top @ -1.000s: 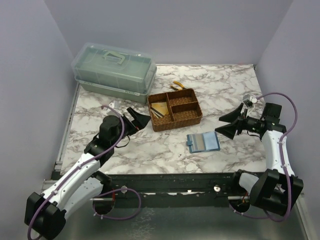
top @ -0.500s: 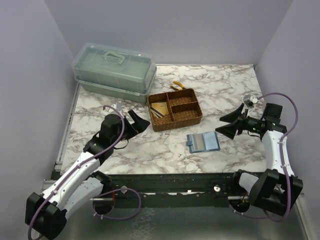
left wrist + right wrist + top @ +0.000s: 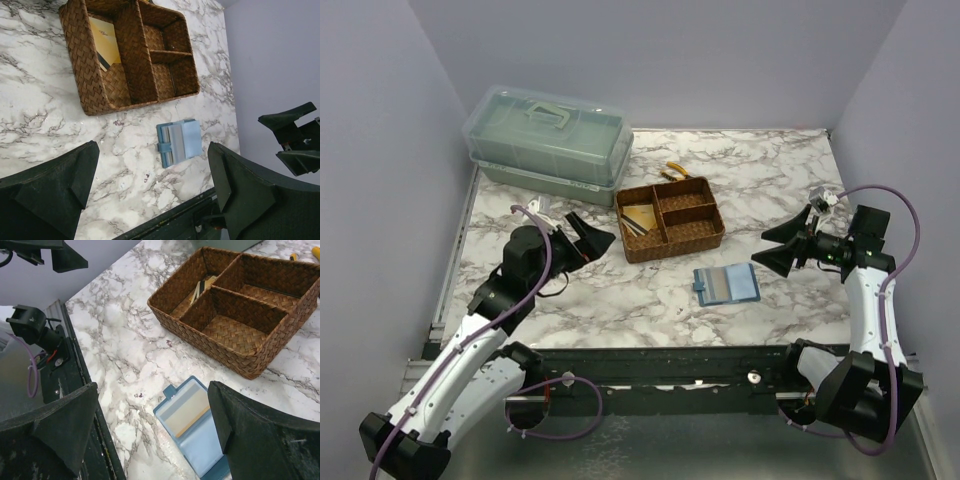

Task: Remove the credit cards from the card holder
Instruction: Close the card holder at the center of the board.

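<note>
Hovering above the desk (image 3: 760, 170), either side of the woven tray (image 3: 675, 243), we hold our left hand (image 3: 592, 230) and right hand (image 3: 760, 250) spread and empty, ready to reach; the card holder (image 3: 727, 284) lies opened flat near the tray, so its credit cards (image 3: 186, 406) show, tucked inside.

Tray (image 3: 676, 246) stands mid-desk (image 3: 620, 295), with a card (image 3: 640, 217) in its left compartment. Card holder (image 3: 727, 285) lies on the desk before the tray, rightward. Box (image 3: 548, 135) sits behind-left. Pliers (image 3: 676, 172) lie just behind the tray.

Teal-blue card holder (image 3: 727, 285), brown woven tray (image 3: 680, 243)
</note>
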Motion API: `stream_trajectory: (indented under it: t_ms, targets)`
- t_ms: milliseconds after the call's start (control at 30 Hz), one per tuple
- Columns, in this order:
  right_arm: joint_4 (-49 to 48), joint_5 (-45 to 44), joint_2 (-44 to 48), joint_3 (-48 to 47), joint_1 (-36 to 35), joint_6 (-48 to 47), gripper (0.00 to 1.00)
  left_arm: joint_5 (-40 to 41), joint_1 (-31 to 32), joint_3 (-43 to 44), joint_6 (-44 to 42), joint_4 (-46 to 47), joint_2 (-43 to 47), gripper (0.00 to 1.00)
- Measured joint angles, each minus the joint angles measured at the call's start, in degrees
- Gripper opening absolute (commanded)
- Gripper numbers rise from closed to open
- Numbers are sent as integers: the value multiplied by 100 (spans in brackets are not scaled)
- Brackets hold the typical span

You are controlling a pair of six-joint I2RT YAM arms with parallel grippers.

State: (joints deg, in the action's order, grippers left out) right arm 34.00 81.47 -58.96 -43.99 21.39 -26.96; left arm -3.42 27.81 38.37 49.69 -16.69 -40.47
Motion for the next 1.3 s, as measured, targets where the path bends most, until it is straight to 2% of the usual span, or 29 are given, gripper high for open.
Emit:
stream_trajectory:
  t_ms: [600,1300]
  targets:
    - [-251,-219,221,2,11,422,100,-26,-2,-98,177,-286,811,99]
    - [-612,-579,323,57,199,907,100,450,-2,74,-289,-658,546,99]
